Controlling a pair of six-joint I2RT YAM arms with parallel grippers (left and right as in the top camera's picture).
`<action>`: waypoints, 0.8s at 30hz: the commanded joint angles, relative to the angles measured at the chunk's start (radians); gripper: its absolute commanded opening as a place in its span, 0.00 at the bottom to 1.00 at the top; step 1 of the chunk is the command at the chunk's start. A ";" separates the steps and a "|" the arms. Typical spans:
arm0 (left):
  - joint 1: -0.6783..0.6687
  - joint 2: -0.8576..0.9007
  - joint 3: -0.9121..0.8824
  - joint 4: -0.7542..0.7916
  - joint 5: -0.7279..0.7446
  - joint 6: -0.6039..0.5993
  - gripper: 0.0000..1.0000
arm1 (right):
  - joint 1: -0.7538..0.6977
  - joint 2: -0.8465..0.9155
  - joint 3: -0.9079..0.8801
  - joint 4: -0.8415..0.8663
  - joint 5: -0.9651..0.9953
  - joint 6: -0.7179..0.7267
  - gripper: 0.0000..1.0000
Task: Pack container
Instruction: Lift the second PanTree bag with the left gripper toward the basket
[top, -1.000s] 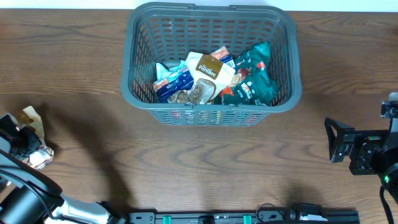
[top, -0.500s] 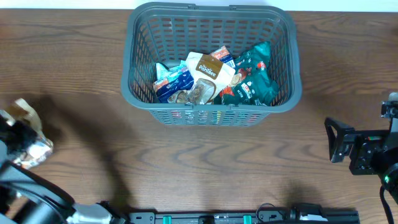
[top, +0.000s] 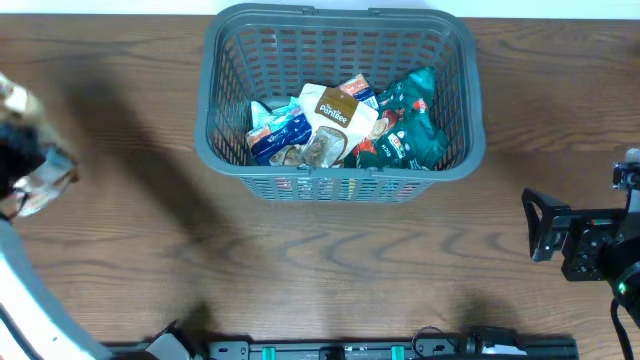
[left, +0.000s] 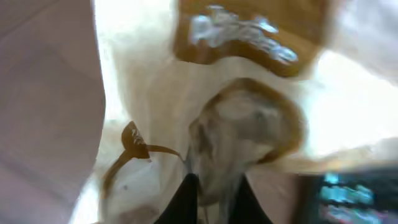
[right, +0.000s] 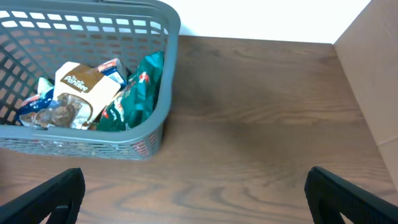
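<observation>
Arm hardware, both sides
right gripper (top: 533, 226) black and boxy, green LED (top: 620, 288) behind it; black fingers (right: 43, 196); left arm link (top: 30, 300) white.

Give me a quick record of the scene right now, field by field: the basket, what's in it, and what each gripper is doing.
container: dark grey basket, upright, far side of the table
inside the basket: blue packet, cream-and-brown packet, green packet, piled against the near wall
left gripper: at the table's left edge, gripping the held snack packet, outside the basket
right gripper: open, empty, right of the basket
surface: brown wooden table
</observation>
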 joint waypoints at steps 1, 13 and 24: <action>-0.111 -0.008 0.119 -0.012 0.024 -0.031 0.06 | -0.005 0.001 0.005 -0.001 0.003 -0.010 0.99; -0.362 0.029 0.298 -0.046 -0.154 -0.016 0.06 | -0.005 0.001 0.005 -0.001 0.003 -0.010 0.99; -0.358 0.301 0.298 -0.226 -0.256 -0.070 0.77 | -0.005 0.001 0.005 -0.001 0.003 -0.010 0.99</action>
